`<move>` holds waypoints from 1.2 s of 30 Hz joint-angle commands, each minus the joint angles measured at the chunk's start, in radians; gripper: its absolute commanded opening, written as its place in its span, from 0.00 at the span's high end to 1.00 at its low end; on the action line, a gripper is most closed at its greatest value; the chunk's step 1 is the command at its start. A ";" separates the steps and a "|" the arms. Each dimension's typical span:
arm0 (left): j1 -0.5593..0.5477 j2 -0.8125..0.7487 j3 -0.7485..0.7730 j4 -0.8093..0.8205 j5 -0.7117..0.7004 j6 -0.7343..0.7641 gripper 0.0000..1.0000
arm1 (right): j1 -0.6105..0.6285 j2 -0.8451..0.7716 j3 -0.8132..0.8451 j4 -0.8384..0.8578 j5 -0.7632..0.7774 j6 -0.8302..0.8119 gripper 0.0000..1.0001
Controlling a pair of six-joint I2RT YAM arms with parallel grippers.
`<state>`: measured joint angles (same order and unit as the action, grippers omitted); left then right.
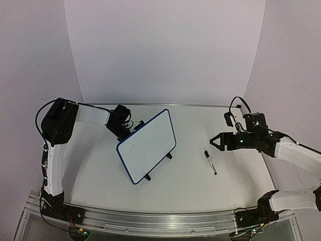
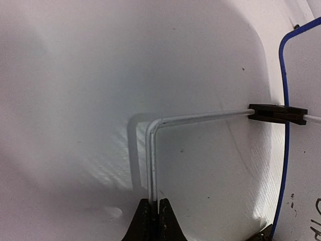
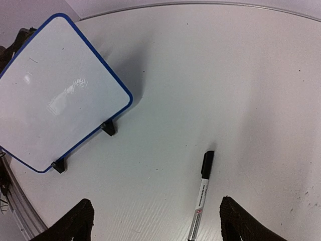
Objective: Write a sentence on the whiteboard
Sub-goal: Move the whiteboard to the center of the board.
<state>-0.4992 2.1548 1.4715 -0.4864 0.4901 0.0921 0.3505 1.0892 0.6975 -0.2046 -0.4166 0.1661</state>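
Note:
The whiteboard point(image 1: 146, 145) leans tilted on two black feet at the table's middle. Its face point(image 3: 55, 90) is blank, so the sentence is out of view. A few dark marks point(image 2: 313, 221) show on the board near its blue rim point(image 2: 283, 150), and I cannot read them. My left gripper point(image 2: 154, 203) sits behind the board point(image 1: 125, 128), shut on its bent wire stand point(image 2: 153, 160). My right gripper point(image 1: 215, 142) hovers open over the table. A black-and-white marker pen point(image 3: 201, 198) lies capped on the table between its fingertips point(image 3: 75, 223), nearer the right one.
The marker pen point(image 1: 210, 162) lies right of the board. A black clip point(image 2: 277, 113) joins the wire stand to the board. A white backdrop wall point(image 1: 165, 50) closes the far side, and a metal rail point(image 1: 165, 221) runs along the near edge.

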 commanded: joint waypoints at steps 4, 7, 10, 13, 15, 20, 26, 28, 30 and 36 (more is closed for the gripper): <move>-0.028 0.043 0.048 -0.109 0.081 0.091 0.99 | 0.072 0.070 0.051 0.102 0.041 -0.006 0.19; -0.028 0.030 0.046 -0.087 0.068 0.067 0.86 | 0.087 0.076 0.047 0.137 0.045 0.001 0.19; -0.028 -0.011 0.030 -0.039 0.040 0.029 0.60 | 0.098 0.080 0.045 0.149 0.046 -0.004 0.19; -0.027 -0.085 -0.002 0.033 0.008 -0.011 0.44 | 0.109 0.089 0.048 0.150 0.048 -0.017 0.20; -0.022 -0.137 -0.029 0.073 -0.026 -0.034 0.40 | 0.118 0.096 0.053 0.149 0.047 -0.028 0.20; 0.035 -0.267 -0.108 0.143 -0.028 -0.089 0.34 | 0.147 0.132 0.079 0.145 0.044 -0.061 0.24; 0.158 -0.437 -0.222 0.171 -0.052 -0.226 0.26 | 0.212 0.235 0.147 0.133 0.077 -0.116 0.32; 0.195 -0.509 -0.256 0.163 -0.118 -0.294 0.22 | 0.249 0.287 0.191 0.119 0.094 -0.149 0.35; 0.213 -0.585 -0.274 0.125 -0.188 -0.351 0.18 | 0.278 0.336 0.224 0.117 0.105 -0.172 0.36; 0.257 -0.804 -0.345 0.062 -0.248 -0.456 0.05 | 0.365 0.525 0.319 0.134 0.130 -0.230 0.45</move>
<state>-0.2570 1.4989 1.1590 -0.3835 0.3022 -0.2575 0.6644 1.5218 0.9527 -0.0909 -0.3234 -0.0015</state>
